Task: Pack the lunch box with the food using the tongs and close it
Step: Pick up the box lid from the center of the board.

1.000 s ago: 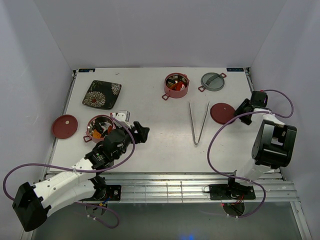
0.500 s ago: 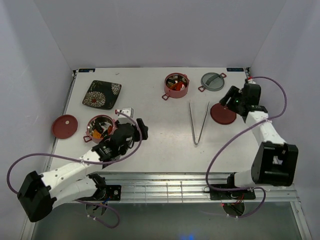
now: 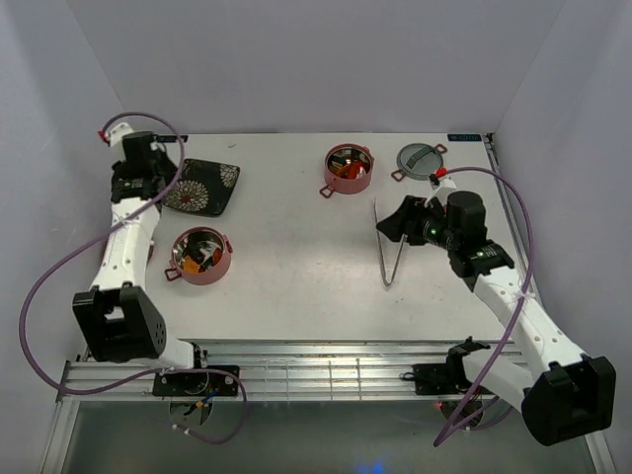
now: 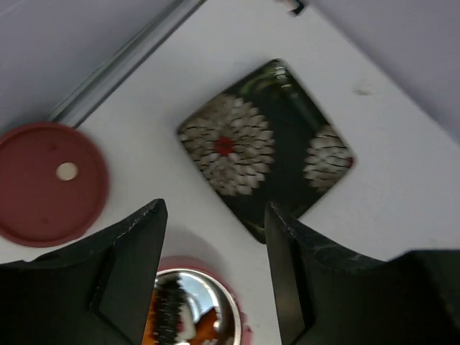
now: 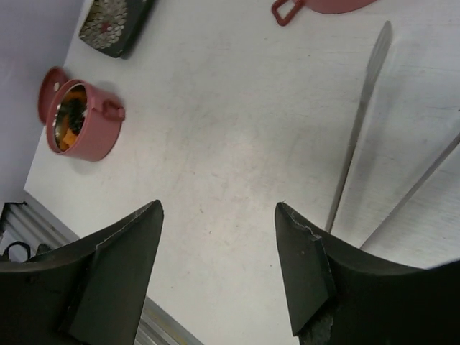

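Two dark-red bowls of the lunch box stand apart: one at the near left [image 3: 200,255] [image 5: 79,122] [image 4: 190,309] and one at the back [image 3: 348,168], both with orange and red food inside. The grey top lid [image 3: 420,160] lies at the back right. The silver tongs [image 3: 392,262] [image 5: 357,136] lie flat on the table, right of centre. My right gripper [image 3: 390,225] [image 5: 219,208] hovers open over the tongs, holding nothing. My left gripper [image 3: 141,190] [image 4: 215,212] hangs open and empty, high over the far left, at the flowered plate's left edge.
A dark flowered square plate [image 3: 202,186] [image 4: 266,144] lies at the back left. A flat red disc lid [image 4: 50,183] [image 5: 50,83] rests left of the near bowl, mostly behind my left arm in the top view. The table's metal edge runs along the left.
My left arm swung from beside the near bowl up to the far left by the plate. My right arm moved from the right edge inward over the tongs, covering the right red lid.
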`<act>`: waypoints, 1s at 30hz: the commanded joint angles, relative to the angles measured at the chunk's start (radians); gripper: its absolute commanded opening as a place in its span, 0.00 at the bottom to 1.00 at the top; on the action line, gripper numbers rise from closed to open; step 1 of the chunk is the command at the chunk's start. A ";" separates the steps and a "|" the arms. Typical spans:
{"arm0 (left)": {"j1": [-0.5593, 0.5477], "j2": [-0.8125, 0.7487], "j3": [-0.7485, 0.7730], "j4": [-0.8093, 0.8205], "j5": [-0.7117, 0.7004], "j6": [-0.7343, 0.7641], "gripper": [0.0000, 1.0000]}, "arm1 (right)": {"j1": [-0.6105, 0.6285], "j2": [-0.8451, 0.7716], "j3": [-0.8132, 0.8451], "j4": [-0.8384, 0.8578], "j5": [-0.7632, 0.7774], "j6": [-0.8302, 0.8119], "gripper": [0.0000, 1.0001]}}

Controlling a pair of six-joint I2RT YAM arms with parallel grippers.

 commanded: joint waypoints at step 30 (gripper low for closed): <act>0.334 0.401 -0.078 -0.002 0.073 0.064 0.54 | 0.007 -0.184 -0.100 0.149 -0.191 0.007 0.75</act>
